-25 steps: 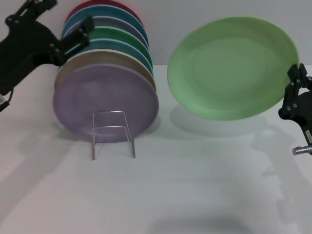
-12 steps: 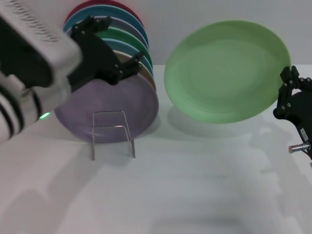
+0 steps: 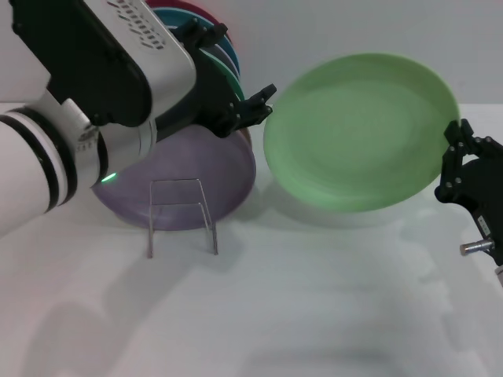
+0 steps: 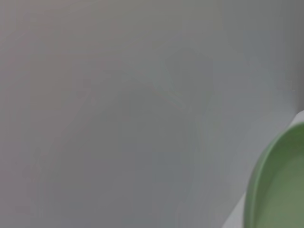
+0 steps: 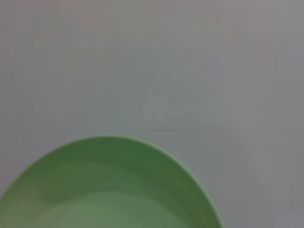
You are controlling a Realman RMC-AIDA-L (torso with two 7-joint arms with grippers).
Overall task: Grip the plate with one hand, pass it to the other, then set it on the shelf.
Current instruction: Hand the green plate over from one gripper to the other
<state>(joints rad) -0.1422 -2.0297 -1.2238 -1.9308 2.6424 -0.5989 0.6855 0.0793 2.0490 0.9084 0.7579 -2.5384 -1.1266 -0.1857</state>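
The light mint-green plate (image 3: 357,129) hangs tilted in the air at the right, above the white table. My right gripper (image 3: 453,151), slim and black, is shut on the plate's right rim. My left gripper (image 3: 245,61), on the bulky black and white arm, reaches in from the left with its fingers open. Its lower fingertip (image 3: 266,93) sits just off the plate's left rim. The shelf (image 3: 182,216), a thin wire rack, stands at the front left. A rim of the plate (image 4: 278,190) shows in the left wrist view, and the plate (image 5: 109,190) fills the right wrist view's lower part.
A lavender plate (image 3: 185,184) leans in the shelf, with several coloured plates (image 3: 224,43) stacked behind it, mostly hidden by my left arm (image 3: 86,86). The white table (image 3: 314,298) spreads in front.
My left arm has swung from the far left across the plate stack towards the green plate. The right gripper and plate have drifted slightly left.
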